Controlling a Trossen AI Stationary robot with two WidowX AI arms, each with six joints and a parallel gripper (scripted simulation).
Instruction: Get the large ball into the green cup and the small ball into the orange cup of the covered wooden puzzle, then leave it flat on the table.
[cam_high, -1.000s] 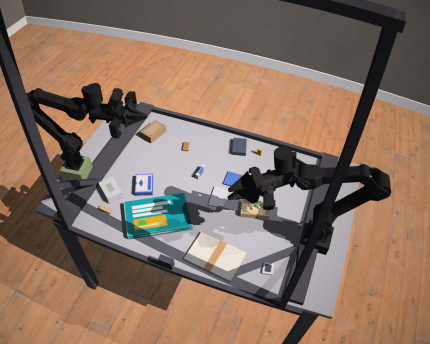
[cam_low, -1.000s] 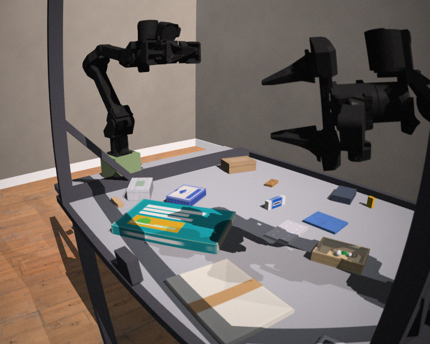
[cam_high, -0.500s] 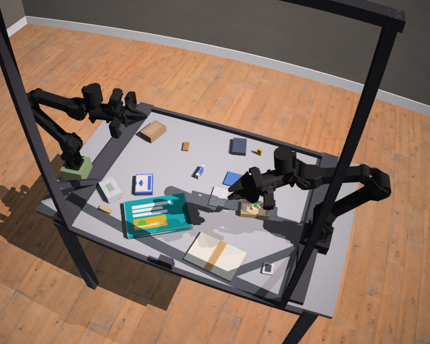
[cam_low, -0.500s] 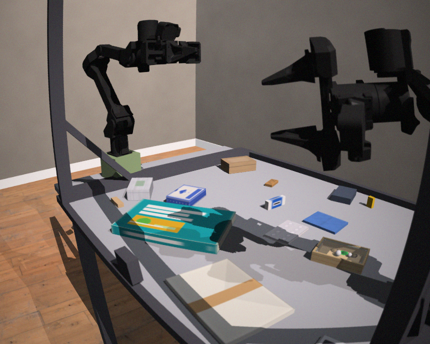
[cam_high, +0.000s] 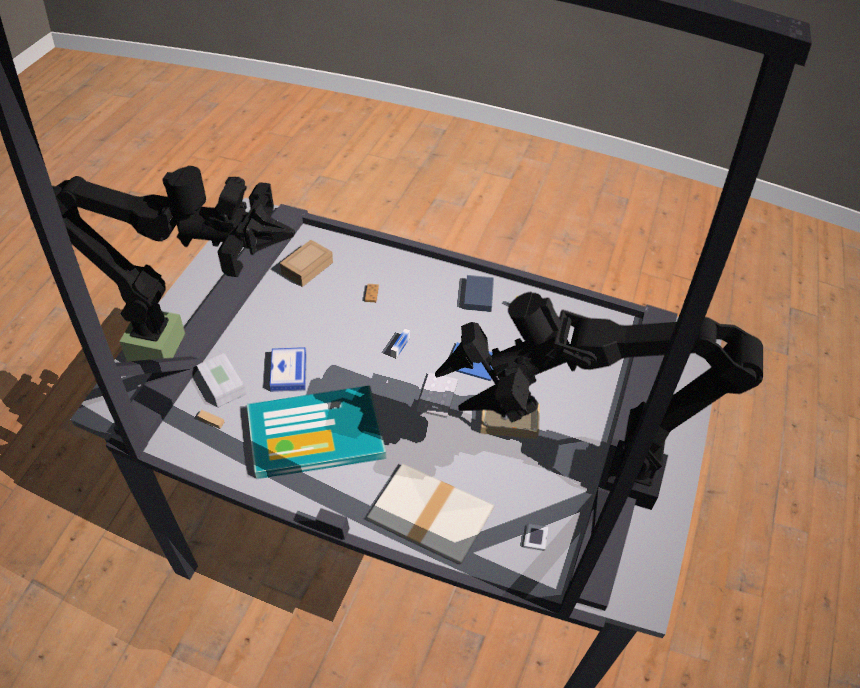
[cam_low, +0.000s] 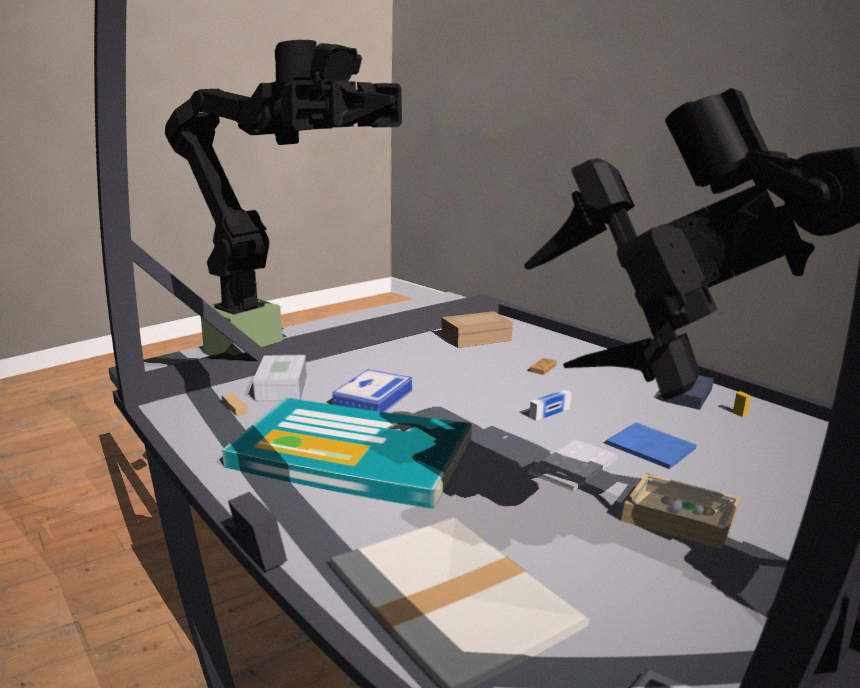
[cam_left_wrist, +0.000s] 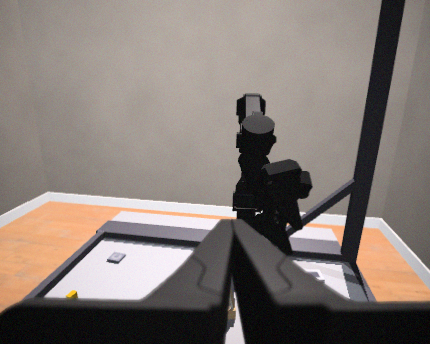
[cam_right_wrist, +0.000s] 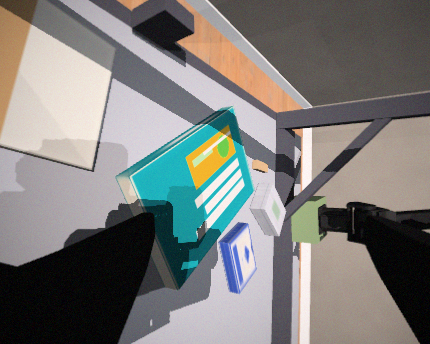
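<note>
Dark grey walls and a plank floor surround the pale surface (cam_high: 344, 265) (cam_low: 502, 401), and across it falls the shadow of the right end effector (cam_high: 469, 376) (cam_low: 555, 315) (cam_right_wrist: 260, 235), tilted in the air with its fingers wide and nothing between them. From where I stand, the wooden puzzle (cam_high: 507, 432) (cam_low: 677, 530) lies flat near that arm's base, just beside a pale tile (cam_high: 438, 393) (cam_low: 582, 457). Under its cover I make out whitish balls (cam_low: 676, 505) near a green spot; I can't tell which cup, if any, holds either. The left end effector (cam_high: 290, 231) (cam_low: 398, 105) (cam_left_wrist: 230, 229) is closed on nothing, well away. My worry is the descent: come in at this slant and a fingertip could strike the cover or shove the box. A grip off centre might let it twist when lifted, and too steep a tilt could send both balls rolling past their cups together.
</note>
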